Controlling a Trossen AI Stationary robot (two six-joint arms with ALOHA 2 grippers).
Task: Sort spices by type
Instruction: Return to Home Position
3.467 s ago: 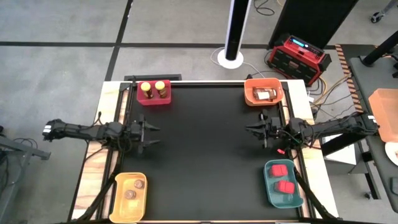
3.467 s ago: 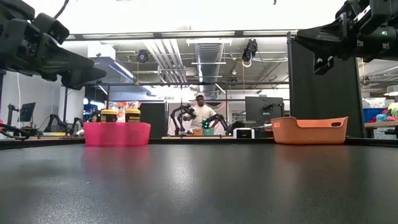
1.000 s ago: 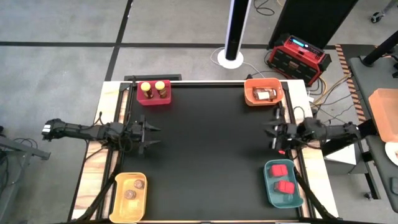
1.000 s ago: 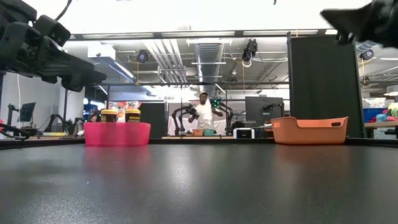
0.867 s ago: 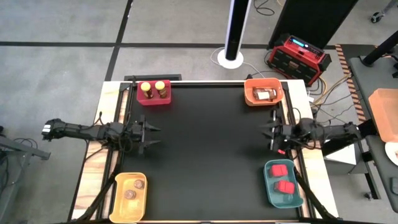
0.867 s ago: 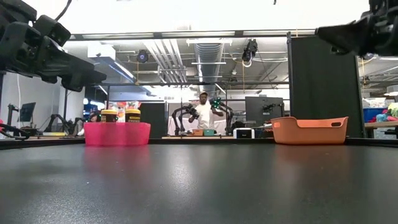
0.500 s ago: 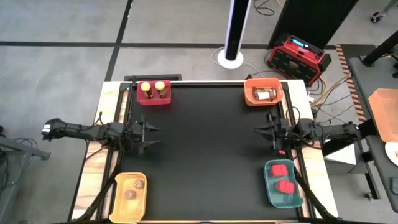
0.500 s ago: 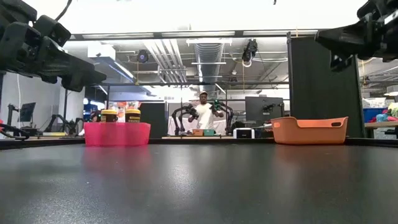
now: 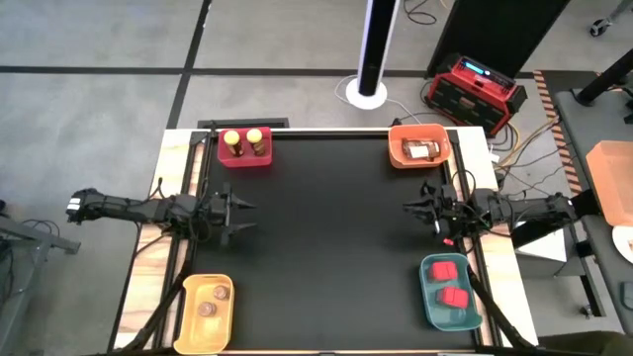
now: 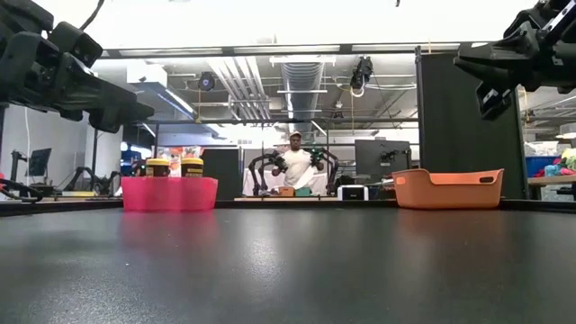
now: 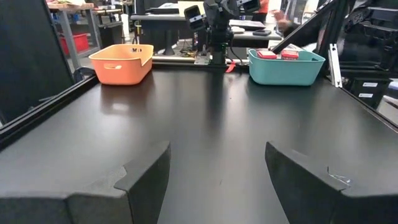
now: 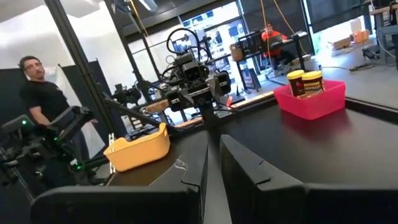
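The spices sit in four corner bins. Two yellow-lidded jars point(image 9: 243, 138) stand in the pink-red bin point(image 9: 244, 156) at the far left. A brownish container point(image 9: 422, 150) lies in the orange bin point(image 9: 420, 158) at the far right. Two red blocks point(image 9: 450, 282) lie in the teal bin point(image 9: 432, 297) at the near right. Two small round jars point(image 9: 213, 301) sit in the yellow bin point(image 9: 193, 321) at the near left. My left gripper point(image 9: 242, 215) hovers open at the table's left edge. My right gripper point(image 9: 410, 208) hovers shut at the right edge, with nothing between its fingers point(image 12: 196, 168).
The black tabletop point(image 9: 331, 247) stretches between the two grippers. A red device point(image 9: 475, 89) and cables lie on the floor beyond the far right corner. A person point(image 10: 294, 162) stands in the room behind the table.
My right gripper has moved a little from the right edge toward the table's middle, staying above the tabletop. The left arm has kept still and the bins have not moved.
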